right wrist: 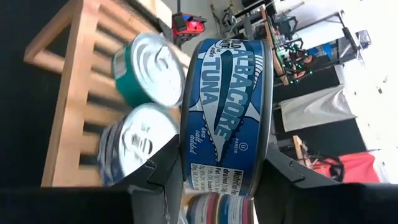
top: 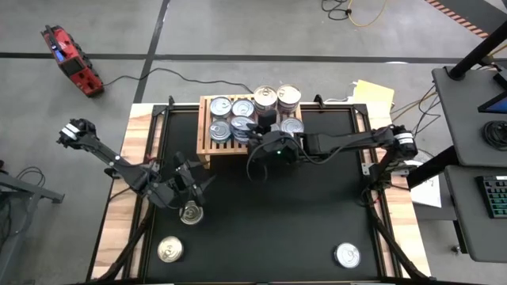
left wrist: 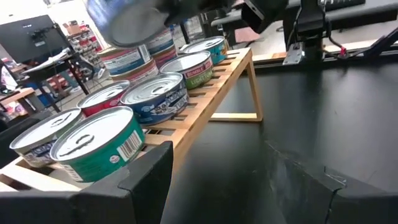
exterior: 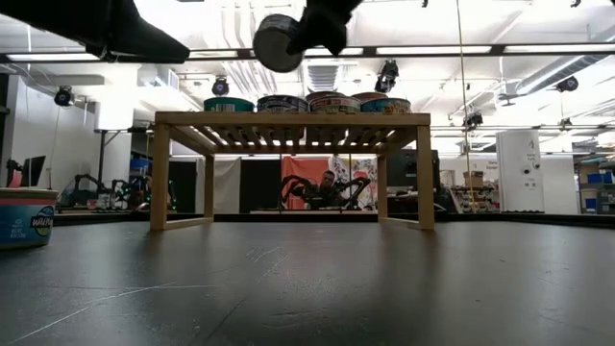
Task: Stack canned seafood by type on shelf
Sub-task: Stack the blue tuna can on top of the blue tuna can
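1. Your right gripper [right wrist: 214,180] has a blue tuna tin [right wrist: 227,115] pinched across its lid and base, the fingers closed on the two flat faces with the label wall bare between them. In the high view that gripper [top: 265,136] sits at frame centre, over the front edge of the shelf [top: 205,127].
2. In the low view the held tin [exterior: 279,41] hangs at the top middle of the frame, clear above the tins on the shelf [exterior: 288,118].
3. Judge the tin as rigid, dense for its size and smooth: metal faces give little friction, so it could slip or swing if you tilt it fast. It won't crush, so firm pressure looks safe.
4. Holding it by the two faces puts it on edge; you'd likely need to turn it flat before setting it on a like tin, and a grip across the side wall would suit stacking better.
5. The shelf top, upper centre in the high view, carries several tins, with two taller stacks [top: 276,98] at its right end.
6. Your left gripper [top: 192,181] waits at lower left centre, fingers spread and holding nothing, just above a loose tin [top: 190,213] on the mat.
7. Two more tins lie at the bottom: one lower left [top: 169,250], one lower right [top: 347,255].
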`<state>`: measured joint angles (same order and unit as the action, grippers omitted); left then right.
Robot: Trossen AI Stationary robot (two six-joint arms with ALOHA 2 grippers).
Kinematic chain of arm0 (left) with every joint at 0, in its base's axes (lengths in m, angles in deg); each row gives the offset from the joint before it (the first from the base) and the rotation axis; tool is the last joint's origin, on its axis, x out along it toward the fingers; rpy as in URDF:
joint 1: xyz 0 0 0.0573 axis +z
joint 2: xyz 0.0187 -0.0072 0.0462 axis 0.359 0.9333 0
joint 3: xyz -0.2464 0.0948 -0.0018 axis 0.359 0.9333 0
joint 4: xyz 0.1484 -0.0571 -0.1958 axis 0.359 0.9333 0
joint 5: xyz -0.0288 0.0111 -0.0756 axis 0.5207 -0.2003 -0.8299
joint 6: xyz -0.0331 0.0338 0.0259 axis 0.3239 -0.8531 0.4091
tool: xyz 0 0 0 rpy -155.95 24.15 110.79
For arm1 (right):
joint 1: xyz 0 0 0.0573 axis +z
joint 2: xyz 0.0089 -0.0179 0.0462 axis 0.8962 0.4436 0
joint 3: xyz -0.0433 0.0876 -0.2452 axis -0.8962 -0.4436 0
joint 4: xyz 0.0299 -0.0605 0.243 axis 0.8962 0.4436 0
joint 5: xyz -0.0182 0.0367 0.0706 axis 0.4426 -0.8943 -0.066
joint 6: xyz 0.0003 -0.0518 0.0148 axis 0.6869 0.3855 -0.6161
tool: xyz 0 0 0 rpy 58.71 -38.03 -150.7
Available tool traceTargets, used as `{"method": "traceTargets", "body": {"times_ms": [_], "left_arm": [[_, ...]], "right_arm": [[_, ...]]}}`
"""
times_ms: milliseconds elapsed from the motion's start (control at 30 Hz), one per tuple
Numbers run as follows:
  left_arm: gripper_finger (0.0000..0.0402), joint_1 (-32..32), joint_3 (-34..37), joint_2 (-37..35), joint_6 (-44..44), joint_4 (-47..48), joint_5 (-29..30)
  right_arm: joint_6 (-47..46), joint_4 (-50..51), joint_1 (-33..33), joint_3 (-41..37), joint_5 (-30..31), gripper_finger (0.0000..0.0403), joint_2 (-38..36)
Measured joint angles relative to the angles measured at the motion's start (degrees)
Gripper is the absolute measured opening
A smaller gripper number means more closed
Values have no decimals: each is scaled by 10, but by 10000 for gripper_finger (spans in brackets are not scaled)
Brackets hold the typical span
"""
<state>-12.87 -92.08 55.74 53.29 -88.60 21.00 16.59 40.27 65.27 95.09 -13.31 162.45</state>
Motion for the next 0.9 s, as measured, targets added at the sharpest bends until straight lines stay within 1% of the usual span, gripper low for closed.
{"method": "traceTargets", "body": {"times_ms": [100, 200, 333, 500, 600, 700, 800, 900], "left_arm": [[233, -1, 10, 0, -8, -28, 0], [233, -2, 10, 0, -14, -29, -3], [233, -2, 0, 0, -25, -33, -3], [233, -2, 2, 13, -16, -30, -3], [233, -3, 1, 24, -15, -28, -3], [233, -3, -1, 30, -21, -29, -3], [233, -3, -1, 33, -26, -29, -3], [233, -3, -1, 33, -35, -27, 0]], "right_arm": [[-29, 21, 3, 38, 2, 132, 18], [-78, 81, 10, 90, 6, 132, 42], [-145, 184, 20, 166, 4, 132, 78], [-238, 332, 22, 267, 8, 132, 129], [-260, 400, 22, 310, 35, 132, 159], [-279, 452, 22, 348, 48, 132, 184], [-291, 488, 22, 377, 52, 132, 207], [-296, 501, 23, 387, 65, 132, 225]]}}
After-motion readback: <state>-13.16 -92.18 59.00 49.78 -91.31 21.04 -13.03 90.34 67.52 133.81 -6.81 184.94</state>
